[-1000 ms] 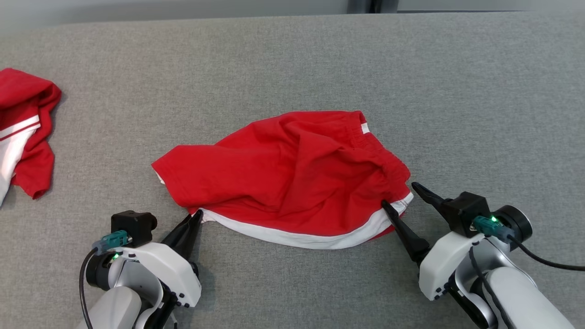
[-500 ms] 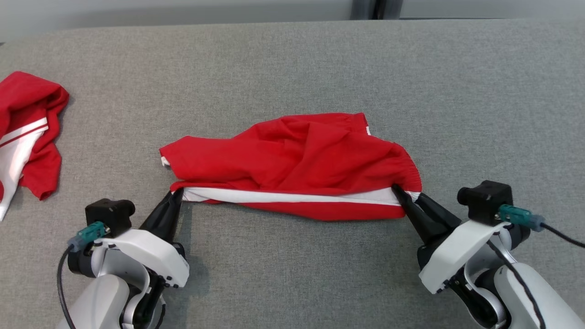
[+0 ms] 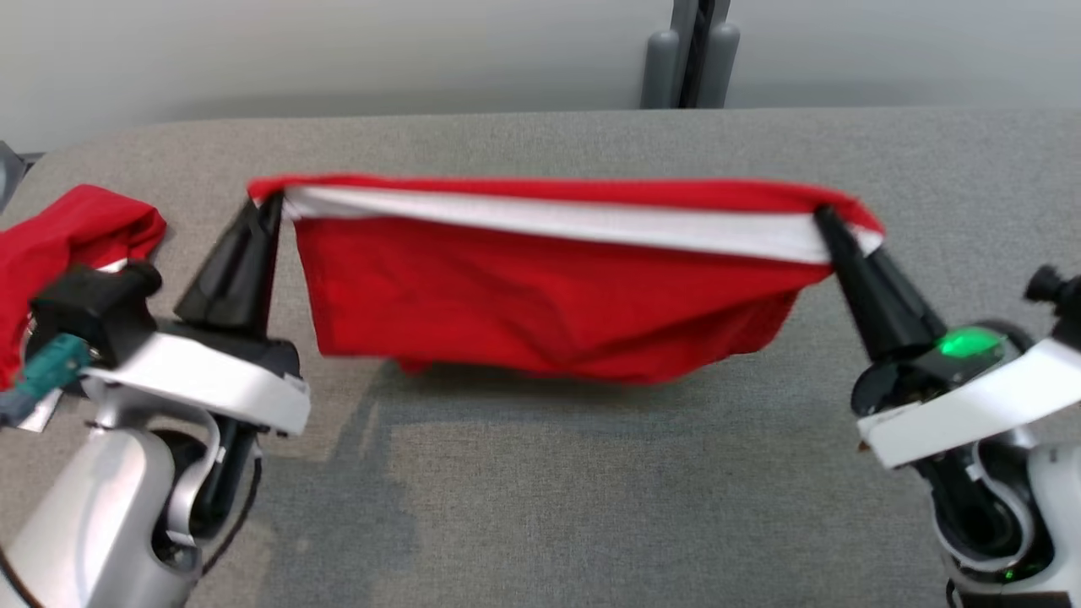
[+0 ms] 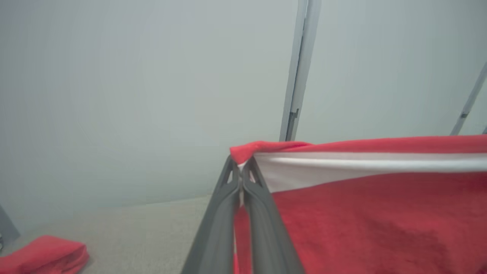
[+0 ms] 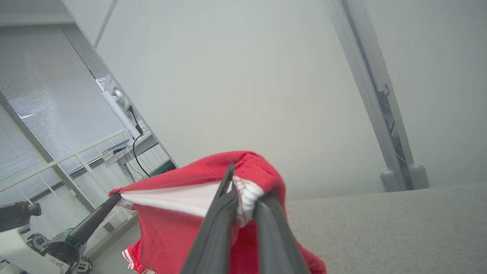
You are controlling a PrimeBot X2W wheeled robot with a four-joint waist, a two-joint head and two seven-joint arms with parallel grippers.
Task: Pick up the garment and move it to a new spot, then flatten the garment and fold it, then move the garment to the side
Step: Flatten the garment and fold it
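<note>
Left fingers (image 3: 236, 270) and right fingers (image 3: 878, 295), each clamped on the garment (image 3: 540, 321), hold it stretched above the counter (image 3: 591, 507), apparently clear; placing, flattening, folding remain.

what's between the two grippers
The red garment, stretched from the left gripper to the right gripper, each shut on one end; the head view shows it.

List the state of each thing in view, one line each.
garment: held up off the table, stretched by its white-banded edge, the rest hanging.
left gripper: shut on the garment's left corner.
right gripper: shut on the garment's right corner.
other garment: crumpled on the table at the left, untouched.
</note>
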